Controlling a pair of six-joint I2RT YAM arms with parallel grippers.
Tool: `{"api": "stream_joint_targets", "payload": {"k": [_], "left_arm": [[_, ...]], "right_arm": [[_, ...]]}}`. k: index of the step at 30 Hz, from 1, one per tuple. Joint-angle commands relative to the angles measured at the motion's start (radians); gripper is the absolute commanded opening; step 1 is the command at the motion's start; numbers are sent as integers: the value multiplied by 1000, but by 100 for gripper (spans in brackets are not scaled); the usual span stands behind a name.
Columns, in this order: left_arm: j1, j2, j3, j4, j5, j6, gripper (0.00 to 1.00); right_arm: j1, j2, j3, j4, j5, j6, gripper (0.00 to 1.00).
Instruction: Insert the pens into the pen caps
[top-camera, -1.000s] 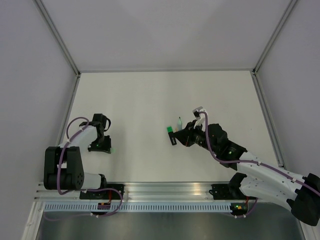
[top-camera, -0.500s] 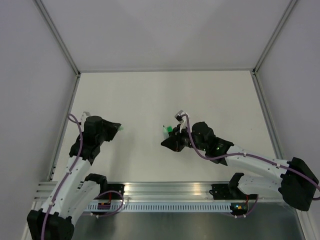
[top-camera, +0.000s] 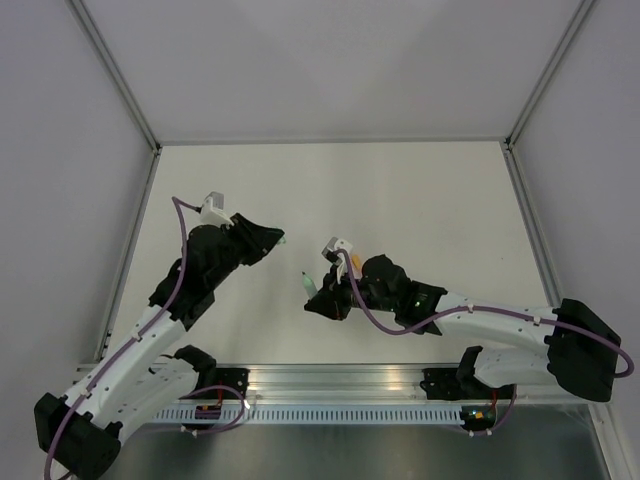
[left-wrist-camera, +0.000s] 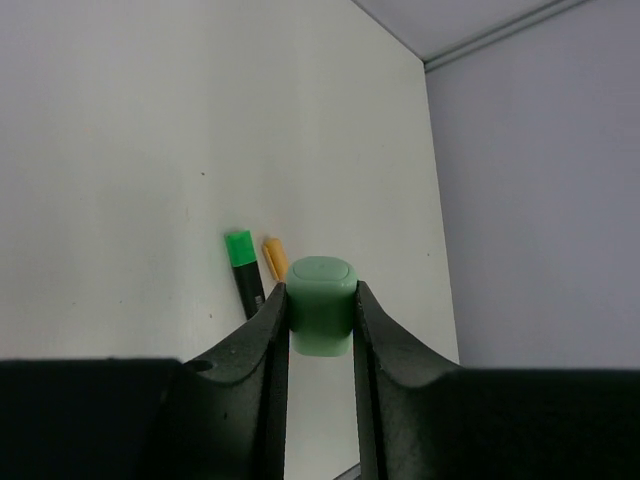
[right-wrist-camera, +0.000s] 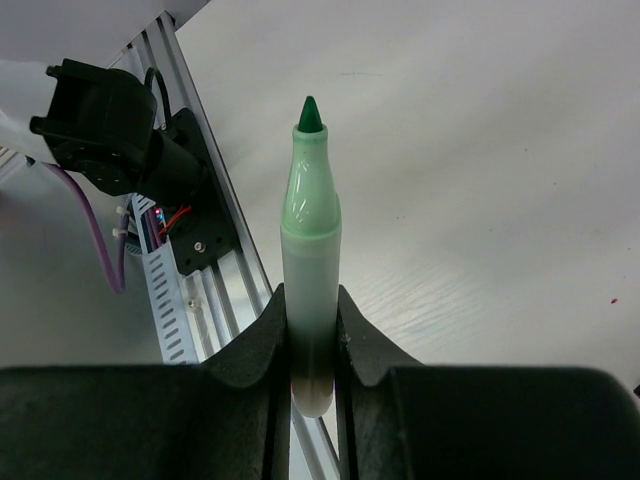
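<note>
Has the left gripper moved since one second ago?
Yes. The left gripper has moved away from the table's left edge, toward the middle of the table.

Right tool (top-camera: 317, 300) grips pale green pen (top-camera: 308, 285); left tool (top-camera: 272, 238) nearby, apart.

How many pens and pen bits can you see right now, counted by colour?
Pale green: 2 (pale green cap, pale green pen)
Black with a green end: 1 (black pen)
Orange: 1 (orange piece, too small to tell whether it is a cap or a pen)
Total: 4
</note>
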Motion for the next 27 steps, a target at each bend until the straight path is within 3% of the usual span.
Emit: {"api": "stream_joint_targets", "payload": {"k": [1,27], "left_arm": [[-39,9,18,116,57,77,2],[-213,-12,-56,99,-17,61,2]], "right_arm": [[7,25,47,56,35,-31,0],[7,51,60,36,172,-28,0]]}}
